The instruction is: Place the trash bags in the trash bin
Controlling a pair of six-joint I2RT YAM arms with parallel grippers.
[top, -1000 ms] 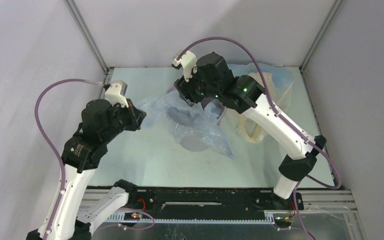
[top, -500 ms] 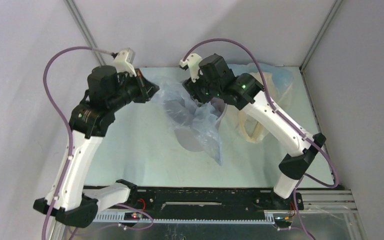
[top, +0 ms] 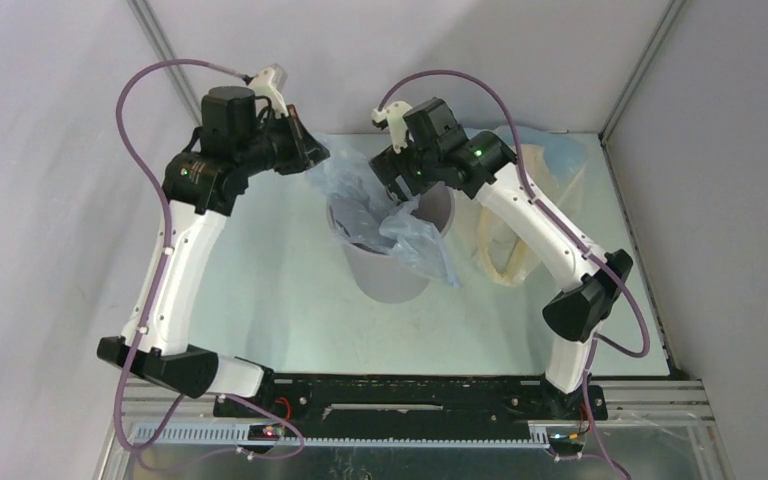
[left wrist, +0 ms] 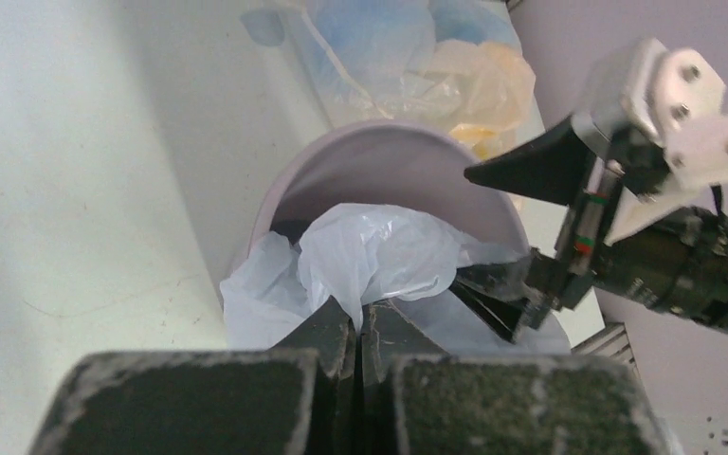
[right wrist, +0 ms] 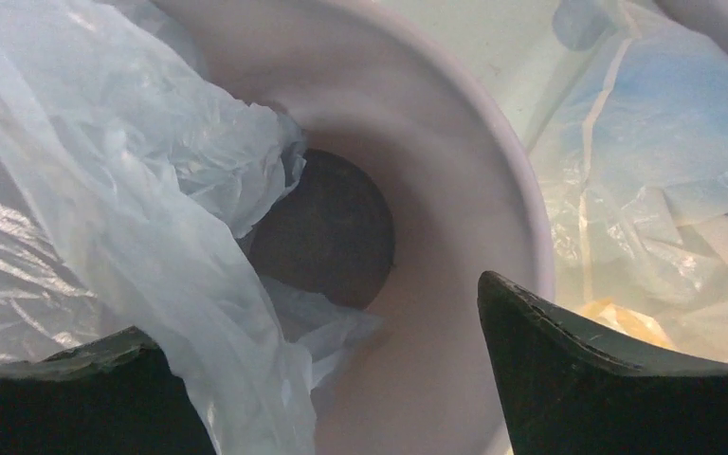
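The light grey trash bin (top: 392, 275) stands mid-table. A pale blue-grey trash bag (top: 415, 238) hangs partly inside its mouth and partly down its right side. My left gripper (top: 317, 160) is shut on the bag's upper left edge, held above and left of the rim. The left wrist view shows the film (left wrist: 379, 251) pinched between its fingertips (left wrist: 360, 320), with the bin (left wrist: 389, 147) beyond. My right gripper (top: 400, 196) is open over the bin mouth. In the right wrist view (right wrist: 341, 379) its jaws straddle the bag (right wrist: 104, 199) and the bin's inner wall (right wrist: 445, 199).
More trash bags lie at the back right beside the bin: a cream-yellow one (top: 508, 258) and a pale blue one (top: 550, 150). They also show in the wrist views (left wrist: 408, 57) (right wrist: 664, 142). Grey enclosure walls stand on the left, back and right.
My left gripper has risen and swung toward the back right with the bag's edge, lifting the film higher. My right gripper has shifted slightly right.
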